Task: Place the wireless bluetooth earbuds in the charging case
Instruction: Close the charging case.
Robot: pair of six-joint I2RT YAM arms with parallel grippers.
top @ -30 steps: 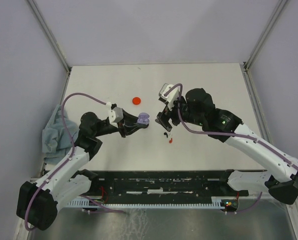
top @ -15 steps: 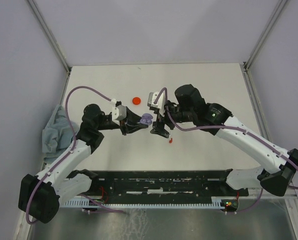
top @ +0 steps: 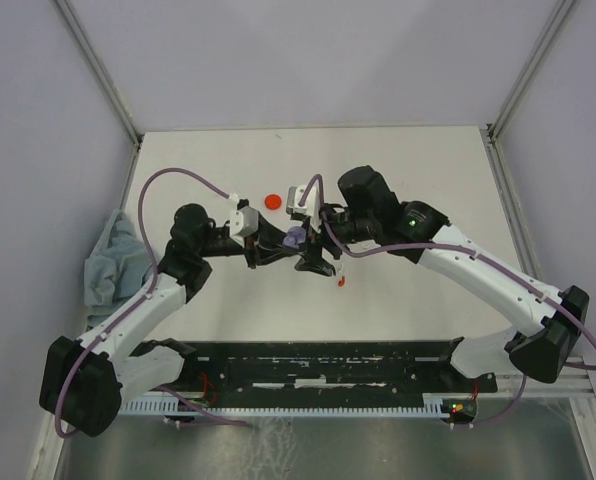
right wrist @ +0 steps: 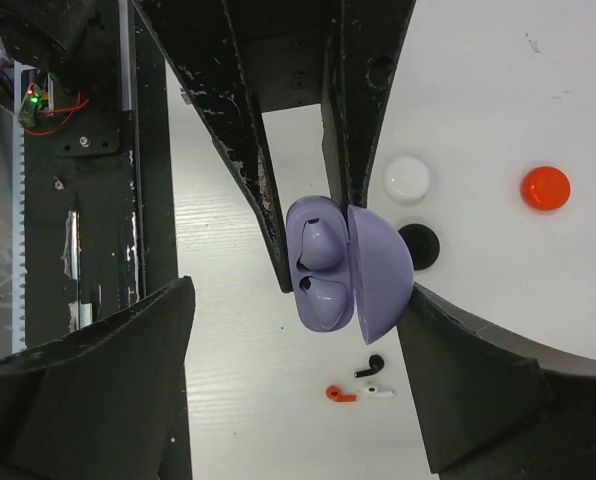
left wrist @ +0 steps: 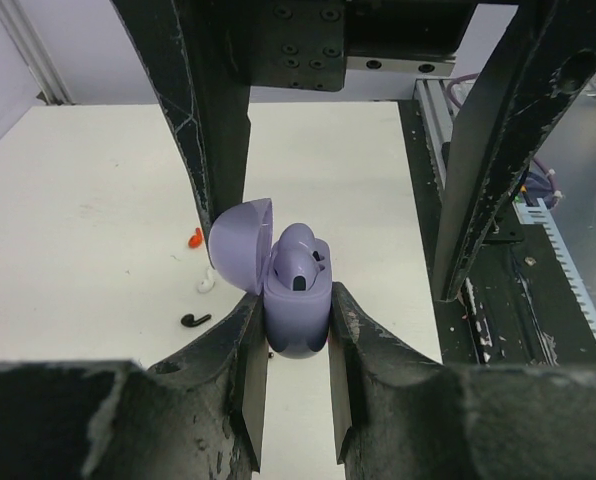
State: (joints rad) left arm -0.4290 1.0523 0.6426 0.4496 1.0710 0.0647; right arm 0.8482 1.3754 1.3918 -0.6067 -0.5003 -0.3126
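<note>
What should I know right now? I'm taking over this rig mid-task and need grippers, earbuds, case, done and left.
Grippers: the left gripper is shut on the lavender charging case, whose lid is open. The right gripper is open, with a finger on either side of the case, holding nothing.
Done: two lavender earbuds look seated in the case.
Loose on the table: black earbud, white earbud, red earbud.
Left: probably closing the lid; check the seating first.
</note>
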